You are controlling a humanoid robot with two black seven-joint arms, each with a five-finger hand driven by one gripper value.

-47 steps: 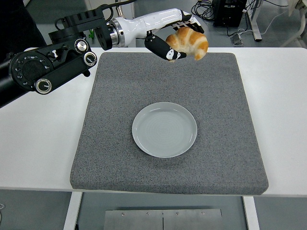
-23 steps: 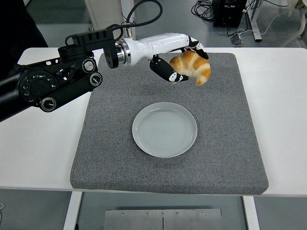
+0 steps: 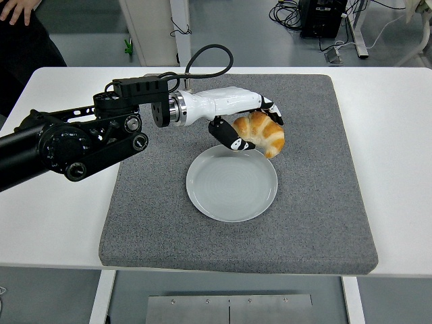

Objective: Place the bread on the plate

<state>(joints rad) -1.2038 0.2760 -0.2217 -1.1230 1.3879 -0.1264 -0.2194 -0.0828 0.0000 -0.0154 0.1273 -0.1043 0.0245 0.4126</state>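
Note:
A golden croissant-shaped bread [image 3: 262, 133] hangs just above the far right rim of a pale round plate [image 3: 231, 192]. My left hand [image 3: 251, 126] is shut on the bread, its white and black fingers [image 3: 227, 136] curled around the left side. The left arm comes in from the left edge over the grey mat [image 3: 317, 169]. The plate lies bare in the middle of the mat. My right arm does not show.
The mat covers most of the white table [image 3: 61, 209]. A person's hand [image 3: 17, 8] and dark clothing show at the top left corner. Cables and furniture legs lie on the floor beyond the table.
My left hand has carried the bread down and towards me, from the mat's far edge to just over the plate's far rim. A person's hand has appeared at top left.

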